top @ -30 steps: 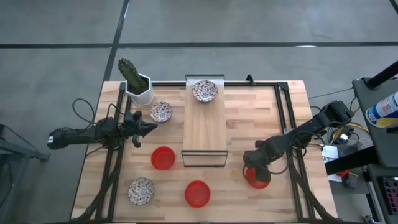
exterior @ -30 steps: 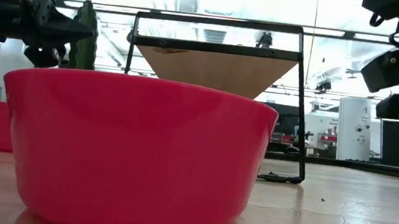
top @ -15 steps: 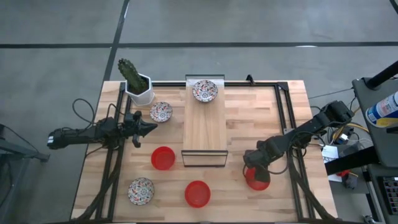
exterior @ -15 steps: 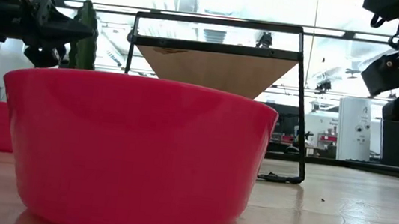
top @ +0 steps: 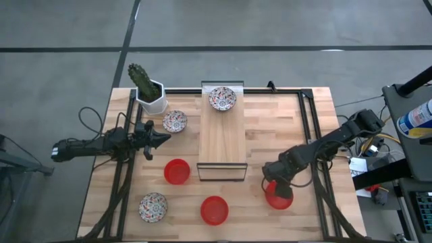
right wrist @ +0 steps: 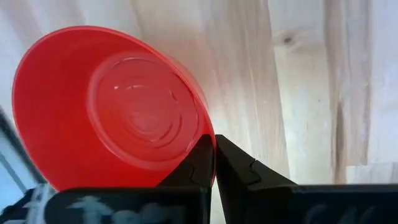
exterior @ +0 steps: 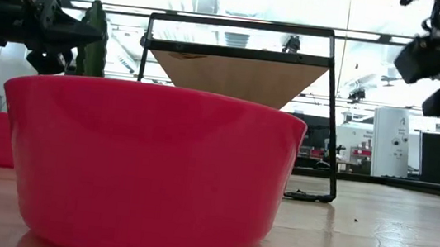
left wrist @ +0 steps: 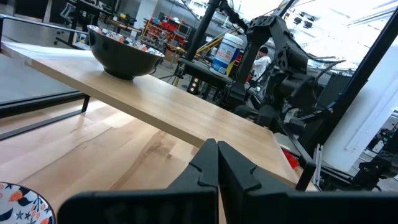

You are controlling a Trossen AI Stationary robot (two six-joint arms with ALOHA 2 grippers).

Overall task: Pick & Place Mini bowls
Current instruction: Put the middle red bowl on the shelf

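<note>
On the left, my left gripper (top: 164,138) hangs over the table (top: 270,128), just beside the speckled bowl (top: 175,121) near the cactus pot (top: 152,100). Its fingers are pressed together with nothing between them. I think it is just waiting so it stays out of the way.

In the middle stands a wooden shelf (top: 221,138) on a black frame. One speckled bowl (top: 222,98) already sits on its far end, so I guess the bowls belong up there. A red bowl (top: 177,171) waits beside the shelf. Another speckled bowl (top: 153,206) and another red bowl (top: 214,210) sit along the near edge.

On the right, my right gripper (top: 275,183) has its fingers clamped on the rim of the last red bowl (top: 279,197). It pinches the thin edge because the bowl is too wide to grab around.

Compared with a second ago, this bowl now hangs higher and a bit closer to the shelf. The left arm has not moved, and the other bowls lie where they were.
</note>
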